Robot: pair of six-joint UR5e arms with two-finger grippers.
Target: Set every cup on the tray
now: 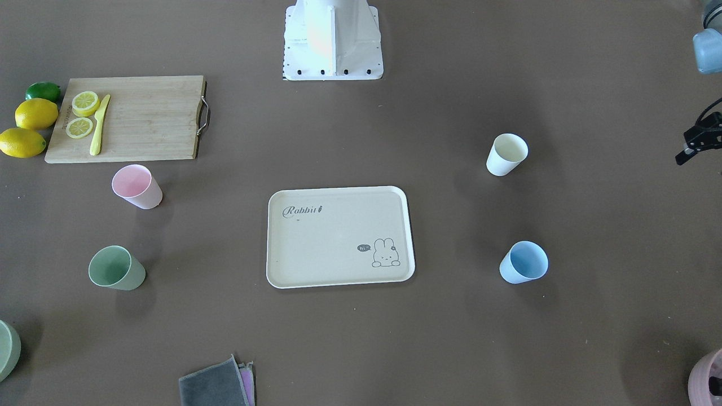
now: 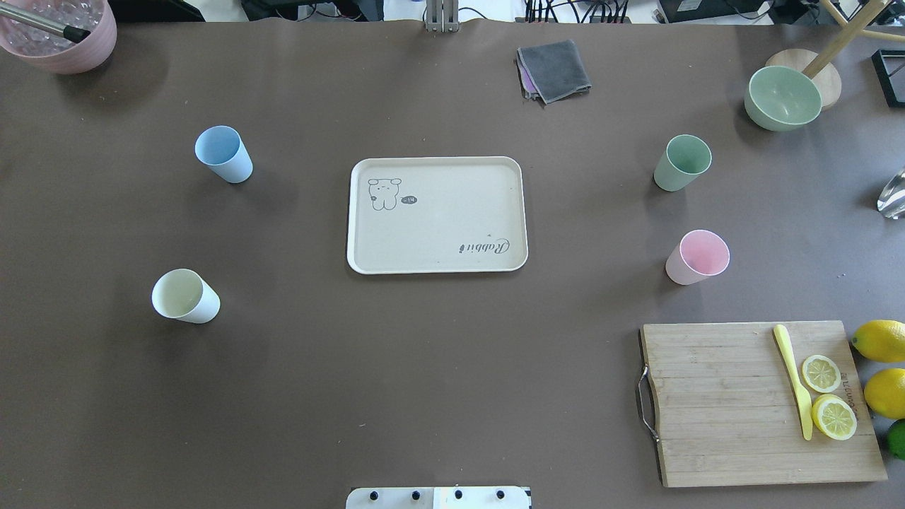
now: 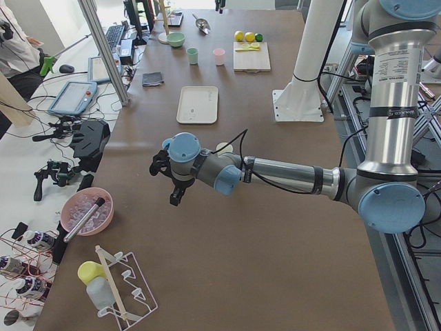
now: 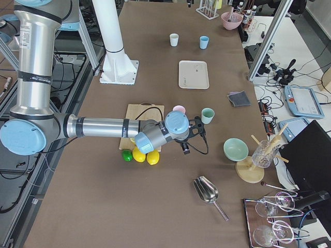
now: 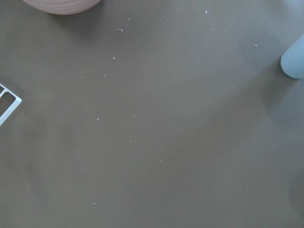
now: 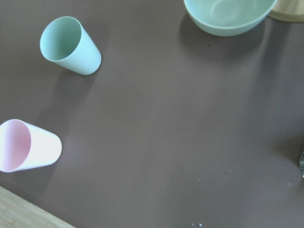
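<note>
Four cups stand upright on the brown table, all apart from the tray, which lies in the middle. On the robot's right side are the pink cup and the green cup; on its left side are the white cup and the blue cup. None of them is on the tray yet.

Just beside the pink cup, toward the robot, lies a wooden cutting board with two lemon slices and a yellow knife. Whole lemons and a lime lie at its outer edge. A pale green bowl stands near the green cup, farther out. A grey cloth lies at the far edge, and a pink pot stands in the far left corner.

The left gripper hangs over the table outward of the blue and white cups. The right gripper hangs near the pink and green cups. Both are wide open.
</note>
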